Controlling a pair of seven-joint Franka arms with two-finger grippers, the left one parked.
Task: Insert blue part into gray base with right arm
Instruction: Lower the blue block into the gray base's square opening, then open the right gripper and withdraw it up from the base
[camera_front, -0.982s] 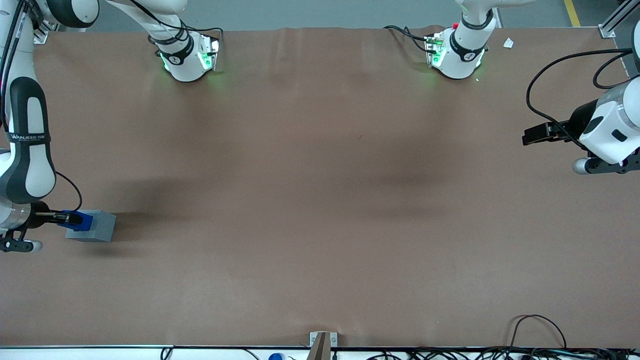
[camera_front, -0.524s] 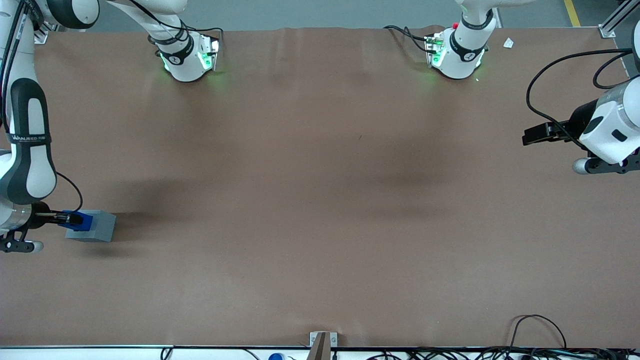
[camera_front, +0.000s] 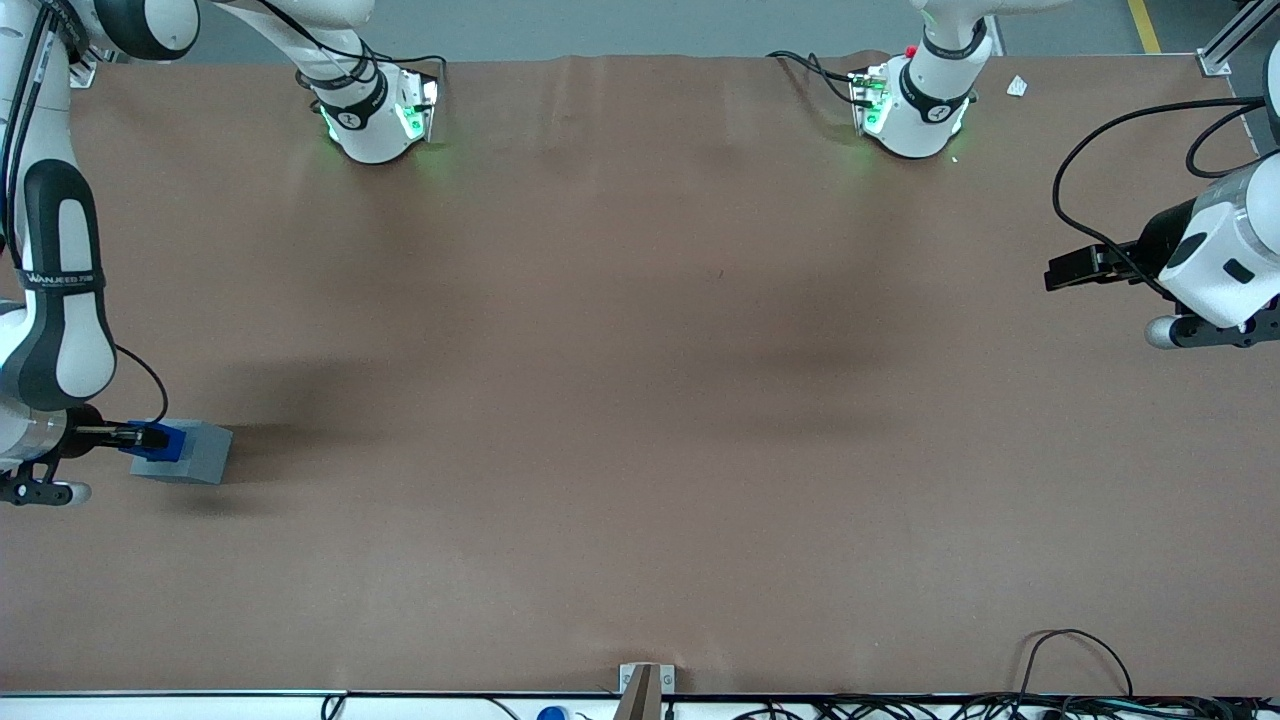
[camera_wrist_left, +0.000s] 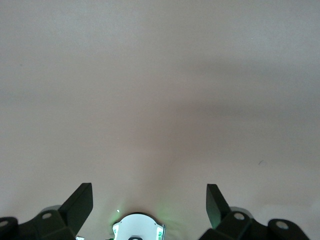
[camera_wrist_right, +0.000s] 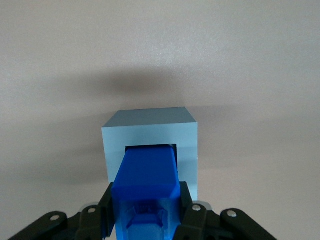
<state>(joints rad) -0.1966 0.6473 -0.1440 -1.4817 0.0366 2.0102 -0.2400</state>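
The pincer (camera_wrist_right: 146, 212) pinches the blue part (camera_wrist_right: 146, 187) between its 2 black fingers (camera_wrist_right: 186, 212), directly above the gray base (camera_wrist_right: 150, 131), the part's lower end reaching into the base's square recess (how deep is hidden). Both blocks look smooth, matte plastic; the base sits on the plain brown surface (camera_front: 640, 400) toward the working arm's end.

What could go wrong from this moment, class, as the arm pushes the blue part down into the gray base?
1. The blue part, held in the gripper, looks tilted at the recess of the gray base; it may jam on the rim.
2. The base stands loose on the table, so a sideways push could slide it.
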